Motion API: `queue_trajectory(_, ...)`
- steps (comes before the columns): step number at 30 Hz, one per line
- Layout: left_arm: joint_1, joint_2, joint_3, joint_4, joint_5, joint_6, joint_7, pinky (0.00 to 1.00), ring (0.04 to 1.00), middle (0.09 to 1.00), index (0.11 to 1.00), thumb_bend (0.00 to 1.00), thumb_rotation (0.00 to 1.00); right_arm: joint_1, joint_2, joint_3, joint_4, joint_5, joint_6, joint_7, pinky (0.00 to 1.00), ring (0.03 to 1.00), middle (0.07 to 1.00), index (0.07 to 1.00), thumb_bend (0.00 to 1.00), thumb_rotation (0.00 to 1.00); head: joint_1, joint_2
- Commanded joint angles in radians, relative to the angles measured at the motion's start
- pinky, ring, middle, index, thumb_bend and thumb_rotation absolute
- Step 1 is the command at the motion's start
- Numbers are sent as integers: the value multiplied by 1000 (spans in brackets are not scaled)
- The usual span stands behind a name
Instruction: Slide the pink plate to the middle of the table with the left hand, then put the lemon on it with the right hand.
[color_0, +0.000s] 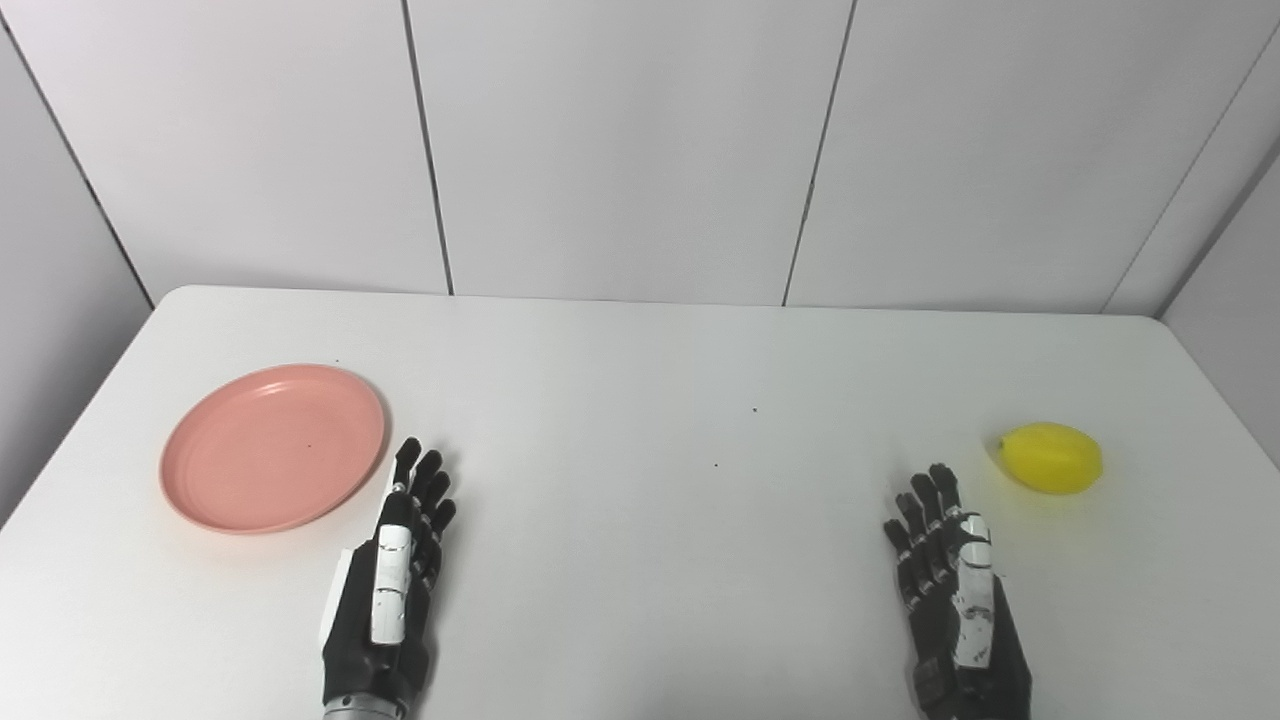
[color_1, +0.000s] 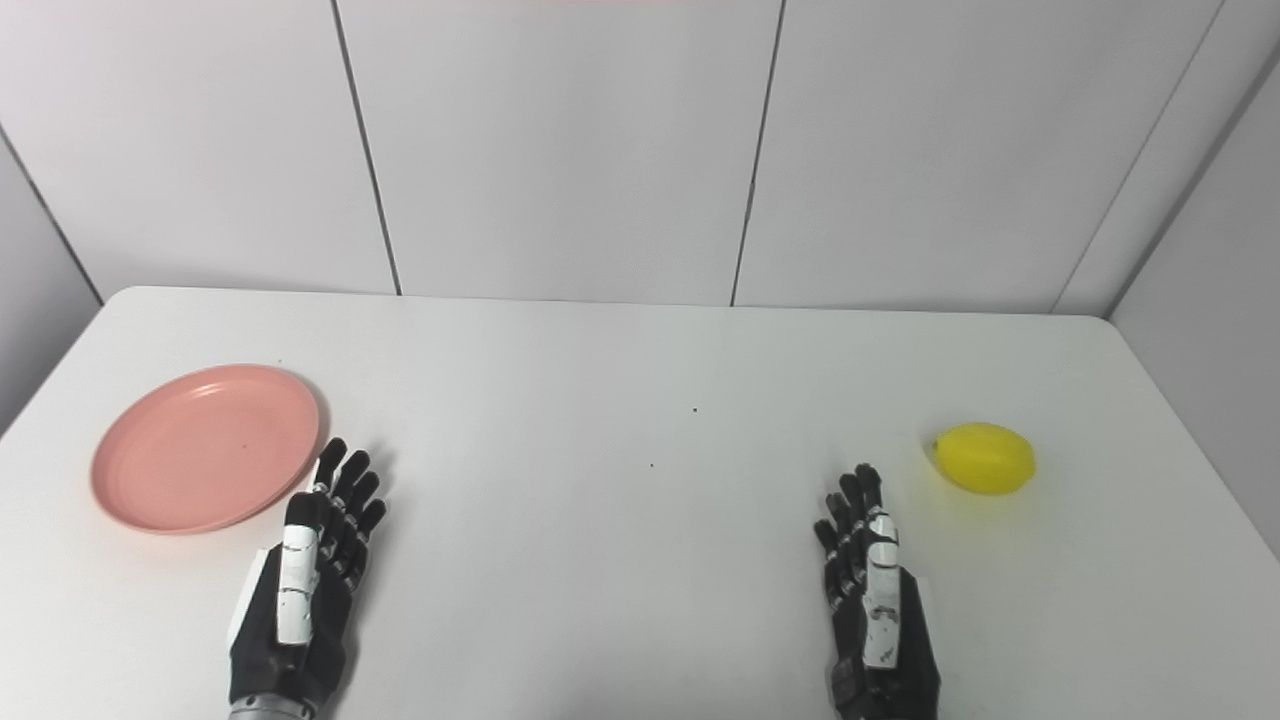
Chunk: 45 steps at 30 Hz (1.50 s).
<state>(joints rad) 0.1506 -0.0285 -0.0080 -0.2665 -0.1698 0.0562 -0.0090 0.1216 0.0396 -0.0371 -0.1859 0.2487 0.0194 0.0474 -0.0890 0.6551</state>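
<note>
Left eye view: both wrists cut off; left hand (color_0: 385, 590) and right hand (color_0: 955, 600) fingers released.

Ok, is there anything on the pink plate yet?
No. The pink plate is bare apart from a tiny dark speck. The lemon sits on the table at far right. What lies under the plate is hidden.

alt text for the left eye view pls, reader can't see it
Two black robot hands rest open on a white table: the left hand just right of an empty pink plate, the right hand just short of a yellow lemon near the table's right edge. Nothing is held; grey wall panels stand behind.
</note>
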Motion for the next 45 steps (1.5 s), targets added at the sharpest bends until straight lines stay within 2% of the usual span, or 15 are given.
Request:
queue_trajectory(1, 78, 9, 11, -37, -8, -13, -8, 1000, 1000, 1000, 1000, 810, 939, 7, -3, 0, 23, -2, 27, -1, 1000, 999, 998, 995, 760, 1000, 2, -3)
queue_trajectory(11, 94, -2, 14, -51, -14, -8, -7, 1000, 1000, 1000, 1000, 799, 941, -1, -16, 3, 47, -20, -3, 14, 1000, 988, 992, 991, 762, 1000, 11, -1)
queue_trajectory(25, 91, -4, 8, -52, -26, 27, -6, 1000, 1000, 1000, 1000, 813, 939, -4, -17, 0, 43, -10, 28, 16, 1000, 991, 989, 984, 756, 1000, 25, -5)
queue_trajectory(36, 88, -19, -11, -28, -8, 9, -1, 1000, 1000, 1000, 1000, 809, 931, 1, -42, -9, 62, 20, 20, 38, 1000, 994, 992, 991, 732, 1000, 103, -39)
queue_trajectory(45, 85, -49, -39, 15, 37, -51, 22, 1000, 985, 992, 1000, 758, 927, -3, -76, -36, 98, 64, 11, 68, 1000, 1000, 997, 996, 735, 1000, 192, -81)
